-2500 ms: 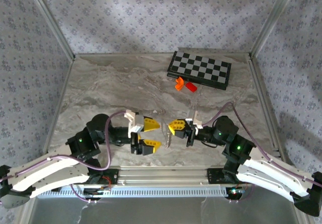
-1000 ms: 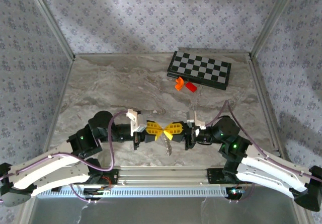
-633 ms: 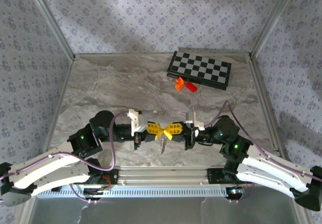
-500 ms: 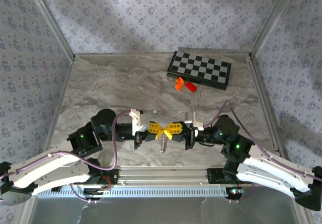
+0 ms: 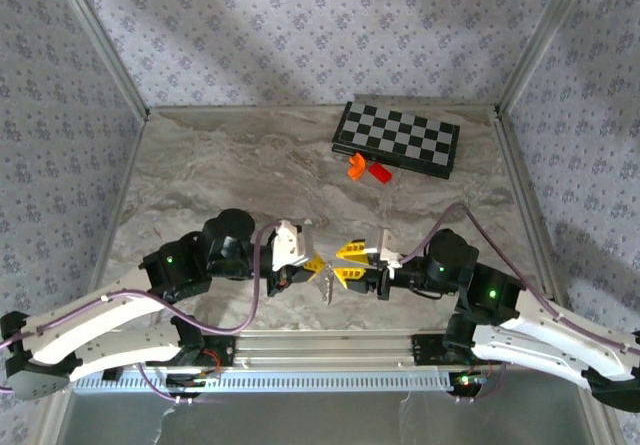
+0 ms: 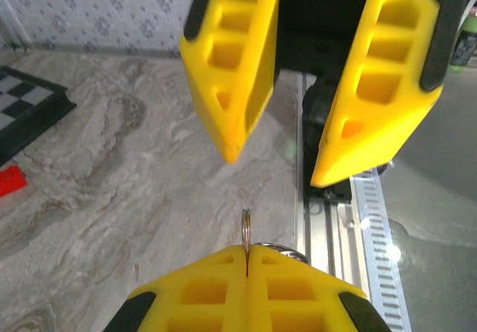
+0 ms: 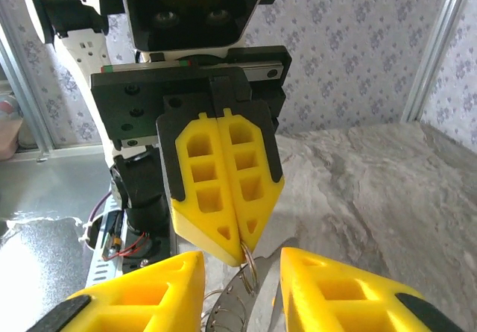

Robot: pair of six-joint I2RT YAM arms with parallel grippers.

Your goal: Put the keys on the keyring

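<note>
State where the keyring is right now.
In the top view the keyring hangs low at centre, pinched in the shut left gripper, with the open right gripper just to its right.

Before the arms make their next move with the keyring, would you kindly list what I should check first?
1. Left gripper shut on the keyring: ok.
2. Keyring pinched edge-on, sticking out past the fingertips: ok.
3. Right gripper open, not gripping the keyring: ok.
4. Key hanging below the grippers, threaded on the keyring: cannot tell.
5. Keyring's split end facing the right gripper: cannot tell.
6. Chessboard well away from both arms: ok.
</note>
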